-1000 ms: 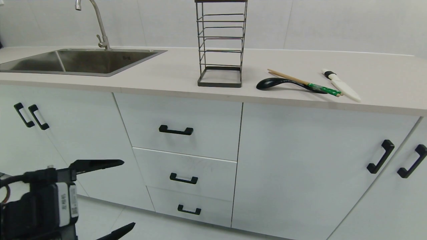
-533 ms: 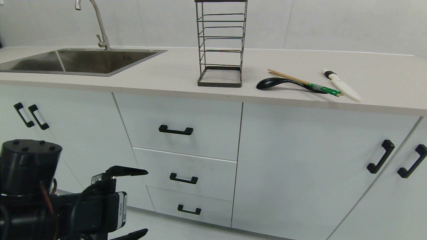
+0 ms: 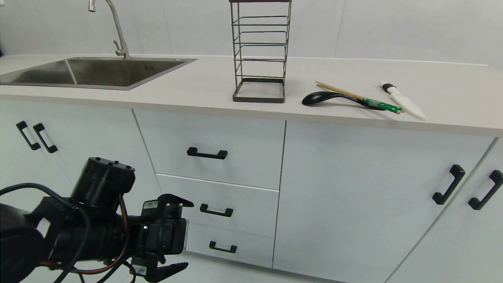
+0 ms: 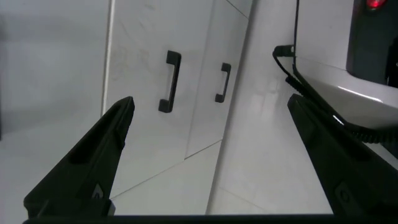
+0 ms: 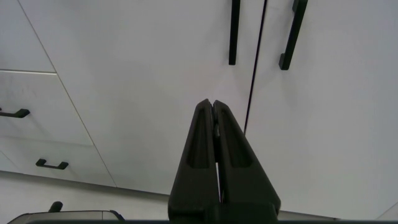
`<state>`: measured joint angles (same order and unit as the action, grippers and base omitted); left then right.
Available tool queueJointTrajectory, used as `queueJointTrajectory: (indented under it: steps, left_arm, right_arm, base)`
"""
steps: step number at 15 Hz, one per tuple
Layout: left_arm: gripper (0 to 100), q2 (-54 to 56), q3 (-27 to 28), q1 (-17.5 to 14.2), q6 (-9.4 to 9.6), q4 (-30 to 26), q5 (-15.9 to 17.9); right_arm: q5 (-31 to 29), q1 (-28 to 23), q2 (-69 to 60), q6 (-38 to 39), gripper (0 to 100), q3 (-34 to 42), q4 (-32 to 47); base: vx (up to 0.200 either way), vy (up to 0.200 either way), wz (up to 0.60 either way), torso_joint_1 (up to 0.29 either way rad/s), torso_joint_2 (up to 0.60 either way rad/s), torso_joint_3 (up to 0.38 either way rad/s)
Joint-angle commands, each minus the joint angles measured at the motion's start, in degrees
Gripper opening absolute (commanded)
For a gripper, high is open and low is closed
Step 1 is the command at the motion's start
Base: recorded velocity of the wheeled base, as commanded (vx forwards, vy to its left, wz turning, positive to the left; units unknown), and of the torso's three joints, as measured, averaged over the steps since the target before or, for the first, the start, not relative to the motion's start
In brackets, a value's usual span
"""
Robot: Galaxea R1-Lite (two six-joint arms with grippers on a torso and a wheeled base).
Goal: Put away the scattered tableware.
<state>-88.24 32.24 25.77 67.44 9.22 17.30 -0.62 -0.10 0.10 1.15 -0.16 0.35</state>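
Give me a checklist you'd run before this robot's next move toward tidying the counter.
1. Left gripper open and empty: ok.
2. Right gripper empty: ok, shut on nothing.
3. Black spoon, chopsticks and white knife lying on the countertop: ok.
4. Pieces apart for a clean single pick: not ok, chopsticks overlap the spoon's handle.
5. Wire rack upright, empty: ok.
6. Left gripper near the tableware: not ok, low before the drawers.
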Motion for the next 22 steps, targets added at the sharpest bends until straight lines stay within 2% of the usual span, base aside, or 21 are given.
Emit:
queueJointTrajectory:
  steps: [1, 2, 7, 10, 11, 12, 16, 22]
  left_arm:
    - [100, -4.8, 1.8, 1.7, 0.06, 0.0, -1.3]
    - [100, -6.6, 2.5, 3.4, 0.06, 0.0, -2.8]
    - [100, -12.0, 2.7, 3.8, -0.11, 0.5, -5.1]
    - [100, -17.8, 2.6, 3.1, -0.2, 5.6, -6.1]
    - [100, -21.3, 2.6, 3.2, -0.2, 10.1, -6.1]
    - [100, -22.8, 2.3, 3.1, -0.29, 12.0, -6.1]
    - [100, -26.3, 2.5, 2.2, -0.38, 15.1, -7.0]
    - [100, -33.7, 3.5, -0.2, -0.55, 24.1, -10.6]
  right_arm:
    - [0.0, 0.0, 0.1, 0.0, 0, 0.0, 0.0]
    - [0.0, 0.0, 0.1, 0.0, 0, 0.0, 0.0]
    - [0.0, 0.0, 0.1, 0.0, 0, 0.0, 0.0]
    - [0.0, 0.0, 0.1, 0.0, 0, 0.1, 0.0]
    - [0.0, 0.0, 0.1, 0.0, 0, 0.1, 0.0]
    - [0.0, 0.0, 0.1, 0.0, 0, 0.0, 0.0]
    - [0.0, 0.0, 0.1, 0.0, 0, 0.1, 0.0]
    - [0.0, 0.0, 0.1, 0.0, 0, 0.0, 0.0]
  base:
    - [0.0, 0.0, 0.0, 0.0, 0.0, 0.0]
    - [0.0, 0.0, 0.0, 0.0, 0.0, 0.0]
    - [0.0, 0.0, 0.0, 0.0, 0.0, 0.0]
    - [0.0, 0.0, 0.0, 0.0, 0.0, 0.0]
    - [0.0, 0.0, 0.0, 0.0, 0.0, 0.0]
    - [0.0, 0.0, 0.0, 0.0, 0.0, 0.0]
    - [0.0, 0.0, 0.0, 0.0, 0.0, 0.0]
    - [0.0, 0.0, 0.0, 0.0, 0.0, 0.0]
